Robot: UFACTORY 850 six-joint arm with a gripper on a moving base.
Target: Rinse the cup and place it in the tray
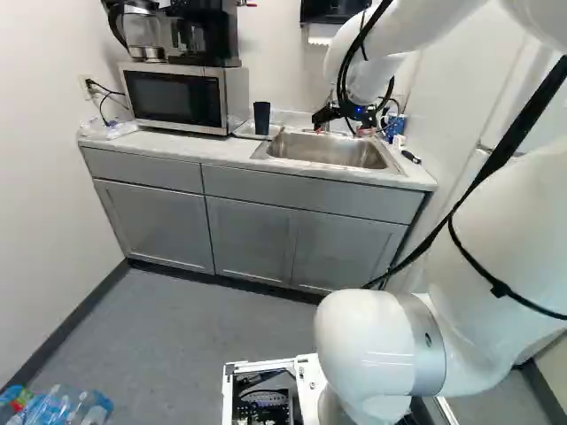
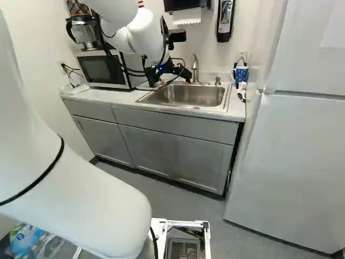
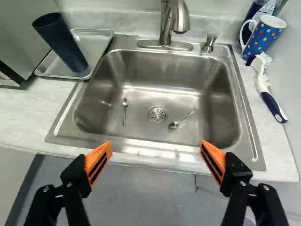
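Above the front of the sink, in the right base view, hangs my gripper (image 2: 173,80). The wrist view shows the gripper (image 3: 155,153) open, its orange-padded fingers wide apart with nothing between them. A tall dark cup (image 3: 63,43) stands upright, mouth up, in the metal tray (image 3: 101,40), ahead of the gripper and beyond one finger. The left base view also shows the cup (image 1: 261,118) beside the microwave. The steel sink (image 3: 141,87) lies ahead of the fingers, with the faucet (image 3: 178,19) behind it.
Two spoons (image 3: 124,110) lie in the sink near the drain. At its far side from the tray are a dotted blue mug (image 3: 264,35) and a brush (image 3: 270,96). The microwave (image 1: 182,97) carries a coffee maker. A tall white fridge (image 2: 291,140) stands right of the counter.
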